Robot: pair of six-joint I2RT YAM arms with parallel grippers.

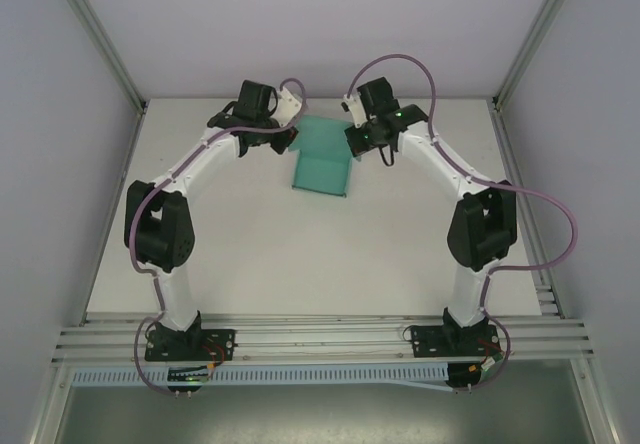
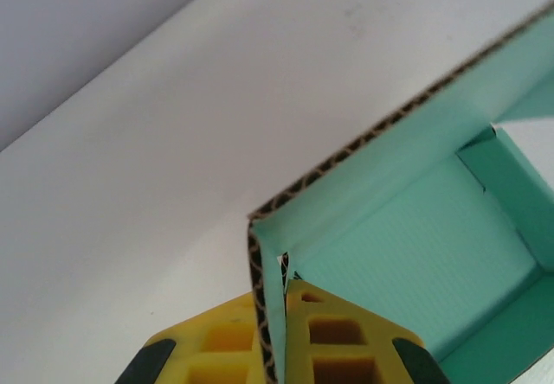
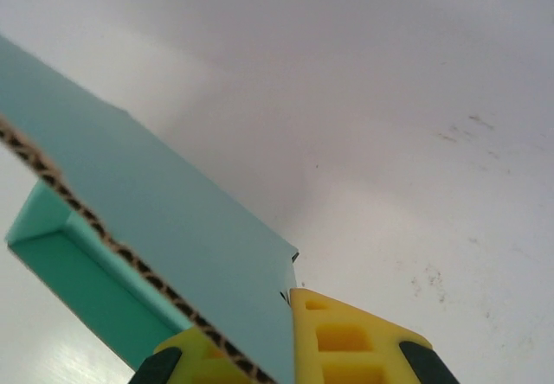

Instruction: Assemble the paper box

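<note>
The top camera looks down from high on the near side, far enough to take in the whole table (image 1: 300, 254). The wrist cameras look past the left gripper (image 2: 279, 310) and right gripper (image 3: 251, 323), very close to the box (image 1: 322, 159), which all three views share.

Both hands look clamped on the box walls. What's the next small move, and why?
Probably draw both hands gently toward each other to stand the side walls square. The left hand pinches a corrugated wall edge at a corner of the paper box, the right hand pinches a wall on the other side, and the box is open on top.
</note>
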